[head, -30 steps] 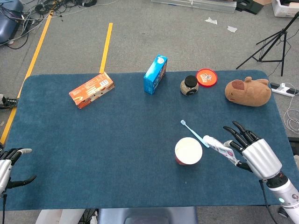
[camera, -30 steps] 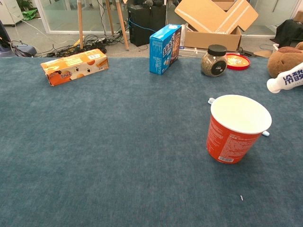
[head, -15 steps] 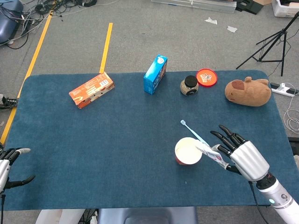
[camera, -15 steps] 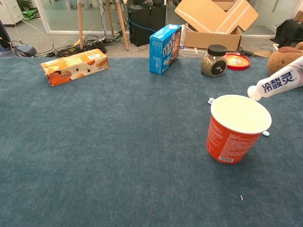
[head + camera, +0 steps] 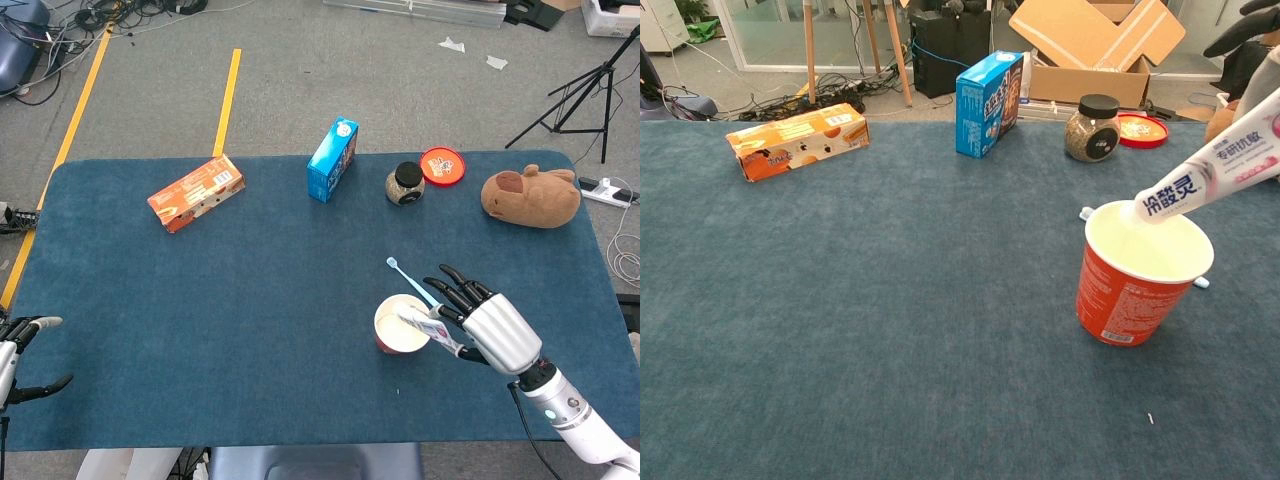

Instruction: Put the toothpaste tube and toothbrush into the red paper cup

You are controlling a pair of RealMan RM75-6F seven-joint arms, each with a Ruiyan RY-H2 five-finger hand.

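The red paper cup (image 5: pixel 402 326) (image 5: pixel 1130 296) stands upright on the blue cloth, right of centre. My right hand (image 5: pixel 486 325) (image 5: pixel 1258 38) holds the white toothpaste tube (image 5: pixel 424 325) (image 5: pixel 1210 170) slanted, cap end down over the cup's open mouth. The light-blue toothbrush (image 5: pixel 408 279) lies on the cloth just behind the cup; the chest view shows only its two ends (image 5: pixel 1085 212). My left hand (image 5: pixel 14 345) hovers at the table's near left edge, fingers apart, holding nothing.
Along the far side stand an orange box (image 5: pixel 196 192), a blue carton (image 5: pixel 332 158), a dark-lidded jar (image 5: pixel 405 184), a red lid (image 5: pixel 443 164) and a brown plush toy (image 5: pixel 530 195). The table's edge (image 5: pixel 300 441) runs well in front of the cup.
My right hand has carried the toothpaste tube leftward, from beside the cup to over its mouth, cap end tipping down. The left hand has barely shifted.
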